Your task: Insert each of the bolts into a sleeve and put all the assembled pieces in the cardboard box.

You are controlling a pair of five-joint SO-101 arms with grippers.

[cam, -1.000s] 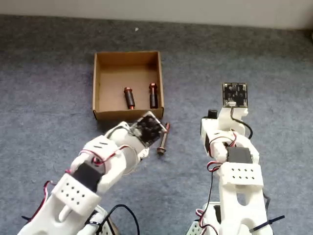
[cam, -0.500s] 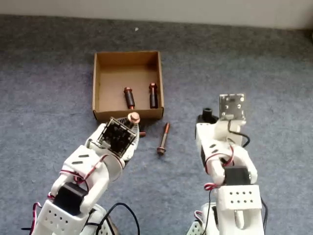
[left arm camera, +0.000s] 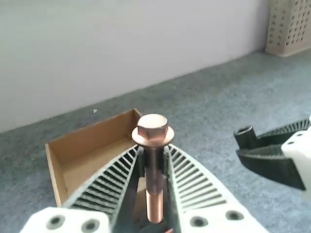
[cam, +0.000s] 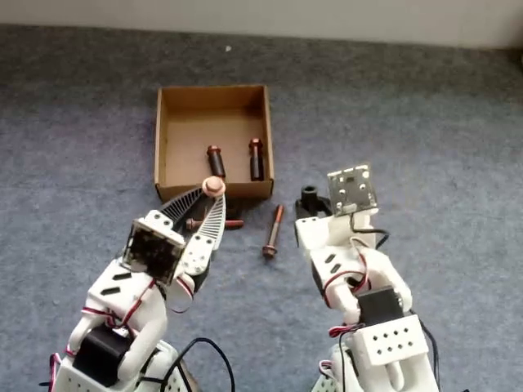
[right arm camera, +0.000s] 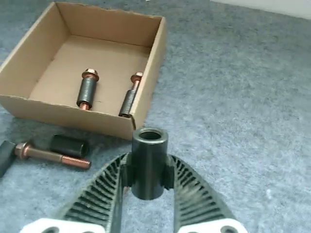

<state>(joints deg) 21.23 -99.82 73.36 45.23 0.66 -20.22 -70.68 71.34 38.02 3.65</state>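
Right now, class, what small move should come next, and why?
Probably swing the right jaws toward the left jaws to line the bolt up with the sleeve. The left jaws grip the bolt head-up, the right jaws hold the sleeve open end up, and the parts are apart.

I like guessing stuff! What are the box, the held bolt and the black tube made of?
Box: brown cardboard, matte, thin flat walls. Bolt: likely metal, shiny coppery finish, hex head. Black tube: smooth, dull sheen; dark metal or plastic, can't tell.
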